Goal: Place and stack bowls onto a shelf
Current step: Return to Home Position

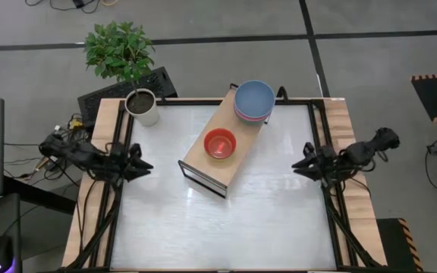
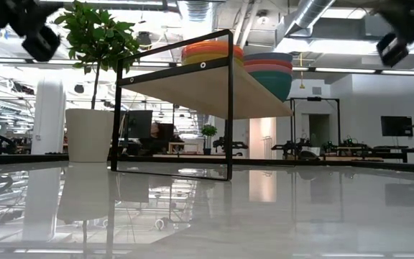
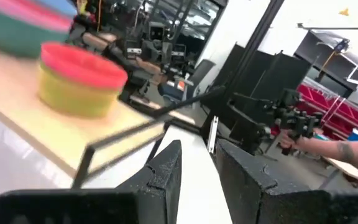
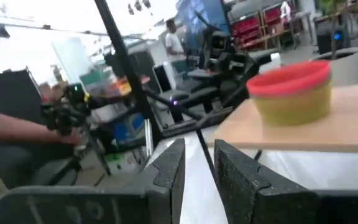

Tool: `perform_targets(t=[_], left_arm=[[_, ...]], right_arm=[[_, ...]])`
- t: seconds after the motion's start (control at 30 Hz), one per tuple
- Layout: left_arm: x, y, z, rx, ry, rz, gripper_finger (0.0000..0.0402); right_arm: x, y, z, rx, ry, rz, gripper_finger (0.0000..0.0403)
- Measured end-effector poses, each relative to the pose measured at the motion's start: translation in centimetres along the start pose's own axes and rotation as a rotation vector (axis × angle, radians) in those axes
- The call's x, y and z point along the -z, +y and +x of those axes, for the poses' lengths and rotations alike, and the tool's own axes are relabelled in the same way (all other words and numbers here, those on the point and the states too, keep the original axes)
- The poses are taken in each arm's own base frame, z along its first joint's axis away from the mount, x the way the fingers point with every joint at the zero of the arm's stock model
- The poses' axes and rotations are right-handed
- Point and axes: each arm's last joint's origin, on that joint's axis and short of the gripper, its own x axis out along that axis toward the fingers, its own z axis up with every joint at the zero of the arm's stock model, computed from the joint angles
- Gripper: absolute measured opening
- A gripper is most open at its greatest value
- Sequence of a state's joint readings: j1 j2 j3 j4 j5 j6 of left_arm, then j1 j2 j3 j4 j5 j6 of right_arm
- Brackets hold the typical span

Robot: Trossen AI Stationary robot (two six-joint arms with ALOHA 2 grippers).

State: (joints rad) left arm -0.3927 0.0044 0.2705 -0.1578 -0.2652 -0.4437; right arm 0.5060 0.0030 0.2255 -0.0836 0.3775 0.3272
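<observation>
The light-wood shelf [image 1: 200,156] stands slantwise on its dark frame at the table's middle and far part. Two stacks of bowls rest on it. The small stack has a red bowl on top [image 1: 220,143], with yellow under it in the left wrist view [image 3: 79,78]. The large stack is topped by a blue bowl [image 1: 254,98], over pink and teal [image 2: 268,72]. My left gripper [image 1: 144,164] hovers open at the table's left edge. My right gripper [image 1: 300,161] hovers open at the right edge. Both are held high, point toward the shelf and hold nothing.
A white pot with soil [image 1: 142,106] stands at the table's far left corner, with a leafy plant [image 1: 118,49] growing in it. The glossy table top [image 1: 226,227] stretches from the shelf toward the near edge. A person's arm [image 3: 334,152] shows beyond the table.
</observation>
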Motion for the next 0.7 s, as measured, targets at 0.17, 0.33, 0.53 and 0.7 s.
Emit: perform_targets(t=[0.17,0.33,0.53,0.7], left_arm=[[2.5,0.9,0.9,0.003,-0.016,-0.012,0.0089],[4.7,1.7,1.5,0.048,-0.003,-0.020,0.0089],[6.2,2.3,1.7,0.036,0.051,-0.047,0.0089],[6.2,2.3,1.7,0.020,0.044,-0.027,0.0089]], right_arm=[[2.0,-0.4,0.6,-0.025,-0.007,-0.020,0.0113],[4.4,-1.0,1.0,-0.027,-0.023,-0.061,0.0113],[5.6,-1.5,1.1,0.015,0.046,-0.057,0.0113],[5.7,-1.6,1.1,0.018,0.052,-0.093,0.0113]])
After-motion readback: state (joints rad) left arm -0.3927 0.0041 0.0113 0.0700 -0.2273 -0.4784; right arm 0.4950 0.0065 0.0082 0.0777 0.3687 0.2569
